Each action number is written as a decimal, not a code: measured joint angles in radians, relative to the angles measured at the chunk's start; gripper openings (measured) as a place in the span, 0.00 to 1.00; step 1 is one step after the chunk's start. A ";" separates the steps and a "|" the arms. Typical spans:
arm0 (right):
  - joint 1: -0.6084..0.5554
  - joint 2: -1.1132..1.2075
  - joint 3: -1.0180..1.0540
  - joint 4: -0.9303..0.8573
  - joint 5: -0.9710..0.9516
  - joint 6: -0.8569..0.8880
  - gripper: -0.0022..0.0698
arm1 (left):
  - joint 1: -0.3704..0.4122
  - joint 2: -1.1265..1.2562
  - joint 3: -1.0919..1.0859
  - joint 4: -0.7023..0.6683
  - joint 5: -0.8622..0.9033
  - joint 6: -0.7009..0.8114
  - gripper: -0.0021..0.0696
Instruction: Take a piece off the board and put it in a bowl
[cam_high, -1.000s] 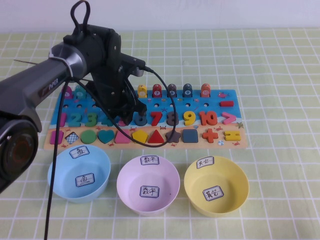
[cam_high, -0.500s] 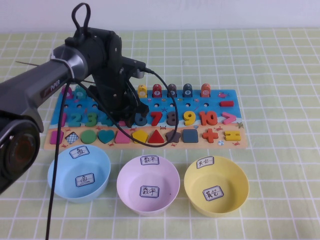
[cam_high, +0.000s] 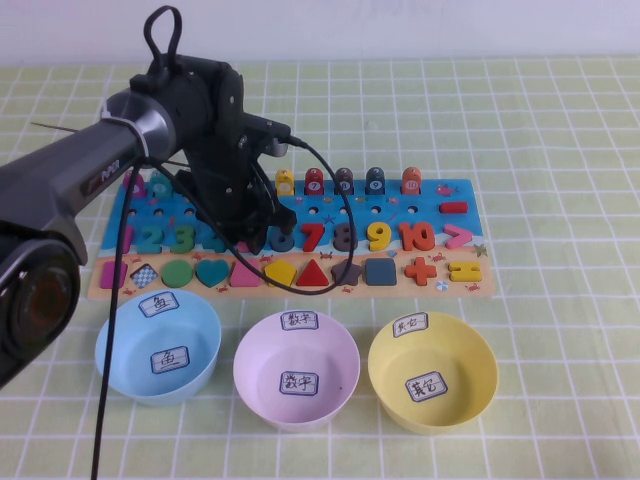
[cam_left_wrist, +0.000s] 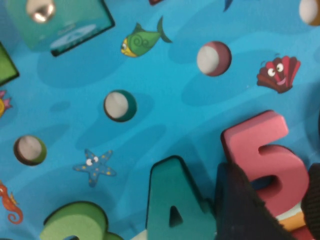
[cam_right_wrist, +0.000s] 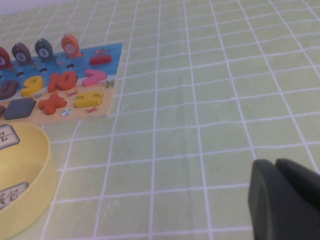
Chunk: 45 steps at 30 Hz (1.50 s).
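The pink-red "5" (cam_left_wrist: 265, 155) sits in the number row of the blue board (cam_high: 440, 215), next to the teal "4" (cam_left_wrist: 172, 200). In the left wrist view my left gripper (cam_left_wrist: 275, 182) straddles the "5", with one dark finger (cam_left_wrist: 240, 210) against each side of it. In the high view the left gripper (cam_high: 250, 232) covers the "5", which is hidden there. The pale pink-lilac bowl (cam_high: 296, 368) stands in front of the board, in the middle of the bowl row. My right gripper (cam_right_wrist: 276, 166) hovers shut and empty over the green mat, right of the board.
A light blue bowl (cam_high: 158, 345) stands left of the pink bowl and a yellow bowl (cam_high: 432, 370) right of it. The left arm's black cable (cam_high: 340, 230) loops over the board. Pegs (cam_high: 344, 181) stand along the board's far edge.
The left gripper has closed slightly over the "5". The board and the bowls have not moved.
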 joint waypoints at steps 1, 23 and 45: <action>0.000 0.000 0.000 0.000 0.000 0.000 0.01 | 0.000 0.000 0.000 0.001 0.000 0.000 0.35; 0.000 0.000 0.000 0.000 0.000 0.000 0.01 | 0.000 0.004 -0.178 0.029 0.091 -0.006 0.33; 0.000 0.000 0.000 0.000 0.000 0.000 0.01 | -0.156 -0.527 0.311 0.077 0.115 0.006 0.33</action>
